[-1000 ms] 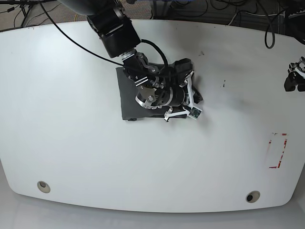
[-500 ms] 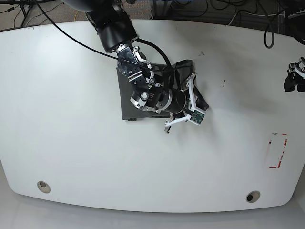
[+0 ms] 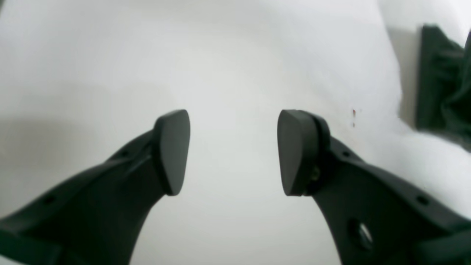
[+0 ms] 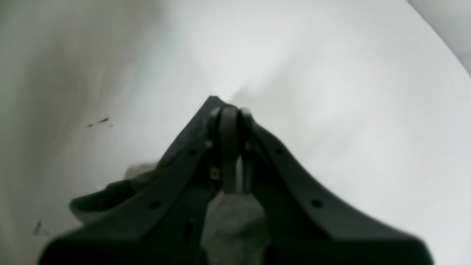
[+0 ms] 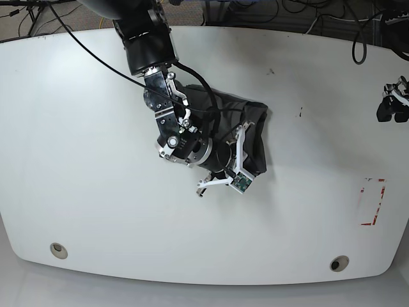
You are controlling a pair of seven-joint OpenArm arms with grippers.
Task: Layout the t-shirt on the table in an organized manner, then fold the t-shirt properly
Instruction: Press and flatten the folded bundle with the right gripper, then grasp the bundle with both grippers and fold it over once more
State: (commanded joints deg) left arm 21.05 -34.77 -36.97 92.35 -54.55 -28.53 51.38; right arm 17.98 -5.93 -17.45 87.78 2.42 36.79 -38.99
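Note:
The dark charcoal t-shirt [image 5: 252, 118] is bunched up at the middle of the white table [image 5: 96, 192], part of it hidden under the right arm. My right gripper [image 5: 252, 157] is shut on a fold of it. In the right wrist view grey t-shirt cloth [image 4: 232, 217] sits pinched between the closed fingers [image 4: 230, 147], with bare table [image 4: 331, 73] ahead. My left gripper [image 5: 391, 105] hovers at the table's far right edge, away from the shirt. In the left wrist view the left gripper [image 3: 233, 151] is open and empty, with the t-shirt [image 3: 441, 81] at the frame's right edge.
Two round metal grommet holes [image 5: 58, 249] [image 5: 339, 263] sit near the front edge. A red-outlined rectangle mark [image 5: 372, 201] lies at the right. A small dark speck [image 5: 300, 114] marks the table right of the shirt. Cables [image 5: 358, 38] run along the back edge.
My right arm has swung toward the front of the table with the t-shirt in its grip. The flat folded part on the left is gone and the cloth is bunched. The left arm stayed put.

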